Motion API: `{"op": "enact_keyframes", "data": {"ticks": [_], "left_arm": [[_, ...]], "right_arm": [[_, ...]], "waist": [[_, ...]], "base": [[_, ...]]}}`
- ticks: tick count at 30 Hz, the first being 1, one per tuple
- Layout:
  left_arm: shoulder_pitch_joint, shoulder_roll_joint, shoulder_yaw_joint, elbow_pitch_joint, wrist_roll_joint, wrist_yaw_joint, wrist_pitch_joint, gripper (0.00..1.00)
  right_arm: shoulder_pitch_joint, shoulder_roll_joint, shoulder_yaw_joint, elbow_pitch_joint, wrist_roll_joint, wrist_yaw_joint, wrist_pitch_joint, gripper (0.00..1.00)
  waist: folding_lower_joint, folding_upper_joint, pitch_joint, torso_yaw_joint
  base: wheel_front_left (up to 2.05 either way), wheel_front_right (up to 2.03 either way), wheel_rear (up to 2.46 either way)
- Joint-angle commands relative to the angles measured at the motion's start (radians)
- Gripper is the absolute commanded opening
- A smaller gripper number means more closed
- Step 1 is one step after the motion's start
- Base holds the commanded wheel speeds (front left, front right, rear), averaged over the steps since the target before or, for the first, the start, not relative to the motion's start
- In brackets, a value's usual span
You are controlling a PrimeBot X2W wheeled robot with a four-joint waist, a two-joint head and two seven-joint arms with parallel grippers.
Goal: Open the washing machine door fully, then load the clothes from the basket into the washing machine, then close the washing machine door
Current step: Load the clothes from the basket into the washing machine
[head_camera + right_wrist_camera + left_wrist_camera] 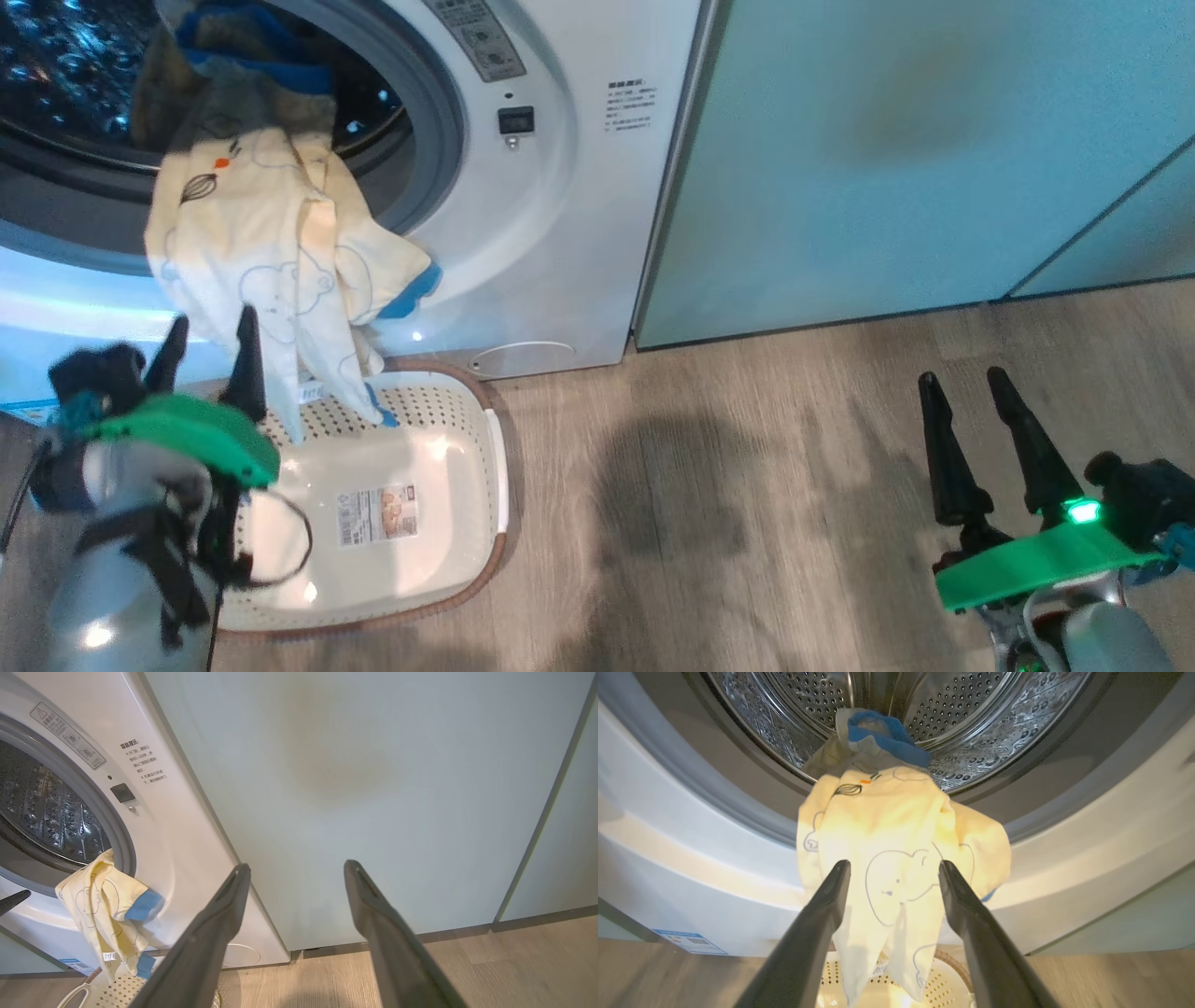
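Note:
The white washing machine (pixel 551 233) stands open; its door is out of view. Pale yellow clothes (pixel 271 271) with blue trim hang over the grey rubber lip, partly inside the steel drum (pixel 971 732) and trailing down into the basket (pixel 467 523). That white perforated basket sits on the floor before the machine, its bottom label uncovered. My left gripper (pixel 210 350) is open just below and in front of the hanging clothes (pixel 896 858), fingers pointing at them, holding nothing. My right gripper (pixel 966 397) is open over the floor to the right, facing the cabinet. The clothes (pixel 105 905) also hang in the right wrist view.
Pale green cabinets (pixel 934 159) stand right of the machine, meeting it at a narrow seam. Wooden floor (pixel 747 485) stretches between the basket and my right arm. A small blue label (pixel 689 942) marks the machine's lower corner.

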Motion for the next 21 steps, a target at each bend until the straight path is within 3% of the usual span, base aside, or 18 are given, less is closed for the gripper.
{"op": "enact_keyframes", "data": {"ticks": [1,8,21], "left_arm": [[0.008,0.032,0.035,-0.048,-0.015,-0.001,-0.003,1.00],[0.143,-0.004,0.010,-0.134,-0.022,0.004,-0.003,1.00],[0.289,-0.037,0.008,-0.297,-0.011,0.060,-0.003,1.00]], "right_arm": [[-0.005,-0.017,0.021,-0.029,0.004,0.000,-0.007,1.00],[0.007,-0.023,0.027,-0.034,0.007,0.000,-0.007,1.00],[0.001,-0.020,0.023,-0.040,0.011,0.000,-0.007,1.00]], "waist": [[0.0001,-0.0001,-0.010,0.007],[0.0001,-0.0001,-0.018,0.024],[0.0001,-0.0001,0.002,0.018]], "base": [[0.00,0.00,0.00],[0.00,0.00,0.00],[0.00,0.00,0.00]]}}
